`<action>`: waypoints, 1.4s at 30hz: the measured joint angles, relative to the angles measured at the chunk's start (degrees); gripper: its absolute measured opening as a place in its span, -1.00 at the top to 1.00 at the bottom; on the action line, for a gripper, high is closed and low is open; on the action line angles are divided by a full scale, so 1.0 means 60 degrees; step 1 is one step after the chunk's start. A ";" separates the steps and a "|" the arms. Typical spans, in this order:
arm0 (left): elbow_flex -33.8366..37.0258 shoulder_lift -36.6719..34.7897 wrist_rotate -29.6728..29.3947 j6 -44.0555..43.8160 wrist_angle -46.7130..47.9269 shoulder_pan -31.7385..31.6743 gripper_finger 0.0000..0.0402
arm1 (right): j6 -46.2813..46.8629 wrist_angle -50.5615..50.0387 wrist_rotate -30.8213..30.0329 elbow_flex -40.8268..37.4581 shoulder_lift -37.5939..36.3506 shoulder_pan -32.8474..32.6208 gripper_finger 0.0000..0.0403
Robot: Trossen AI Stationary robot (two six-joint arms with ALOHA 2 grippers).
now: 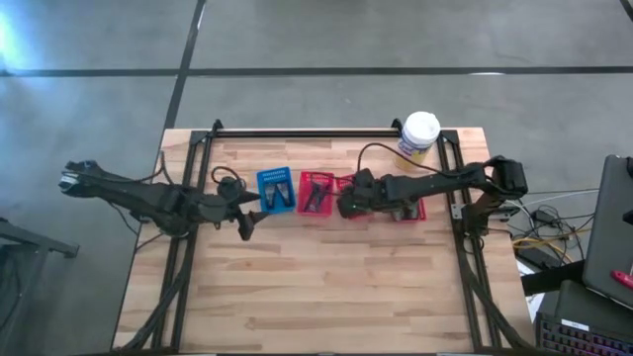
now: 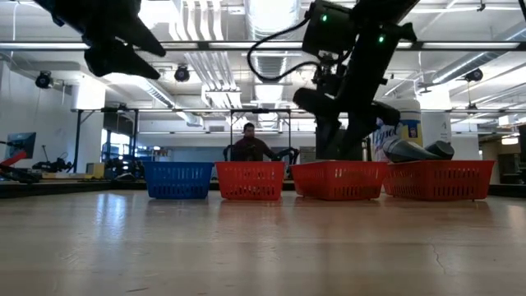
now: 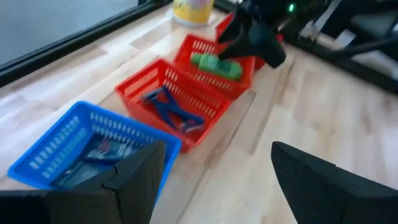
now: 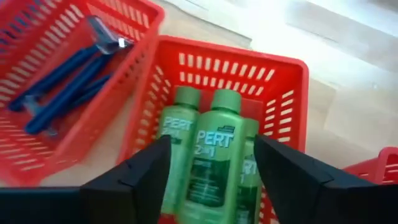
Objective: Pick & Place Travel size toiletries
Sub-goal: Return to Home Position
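Bottles (image 4: 214, 124) fill the red basket (image 4: 236, 53) under the right gripper (image 4: 211, 162) (fingers (image 4: 137, 180) wide); left gripper (image 3: 217, 155) also wide.

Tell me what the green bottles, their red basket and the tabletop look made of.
Green bottles: glossy plastic, likely; smooth moulded caps, printed labels.
Red basket: moulded plastic, judging by its slotted walls and even colour.
Tabletop: wood, joined strips with visible grain, faint sheen.

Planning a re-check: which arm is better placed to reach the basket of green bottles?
Right. The right gripper, open, hovers directly over the green bottles in that red basket; the left gripper sits by the blue basket, farther off.
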State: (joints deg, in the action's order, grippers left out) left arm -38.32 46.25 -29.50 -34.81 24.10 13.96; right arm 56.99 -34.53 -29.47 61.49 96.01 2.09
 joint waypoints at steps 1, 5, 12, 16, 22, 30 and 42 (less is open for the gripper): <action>0.0035 -0.0099 0.0022 -0.0010 -0.0157 -0.0004 -0.48 | -0.0002 -0.0009 0.0019 0.0018 -0.0095 -0.0042 -0.19; 0.0049 -0.0358 0.0012 -0.0141 -0.0802 -0.0005 -0.47 | -0.0667 0.0012 0.0477 0.0244 -0.0771 -0.0135 -0.33; 0.0136 -0.0497 0.2027 0.0560 -0.2320 -0.0052 -0.47 | -0.2861 0.1831 0.3895 0.0038 -0.2328 -0.0230 -0.46; 0.0781 -0.0303 0.2524 0.0975 -0.3454 -0.0246 -0.46 | -0.2750 0.3337 0.4469 -0.0577 -0.2587 -0.0249 -0.45; 0.2051 -0.0163 0.3126 0.1069 -0.6217 -0.1451 -0.46 | -0.2716 0.6525 0.4426 -0.0984 -0.2164 -0.0177 -0.34; 0.1576 -0.0014 0.6972 0.1871 -0.7157 -0.5883 -0.43 | -0.4084 0.6341 0.4414 0.0615 -0.1800 0.1247 -0.20; -0.0617 0.2087 0.9083 0.3143 -0.6936 -1.2291 -0.42 | -0.6760 0.3496 0.3129 0.2784 -0.1666 0.4497 -0.11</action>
State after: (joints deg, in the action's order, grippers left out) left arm -42.03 58.77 24.99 -15.95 -17.52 -59.78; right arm 16.43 -13.56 -10.70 78.19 86.01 29.08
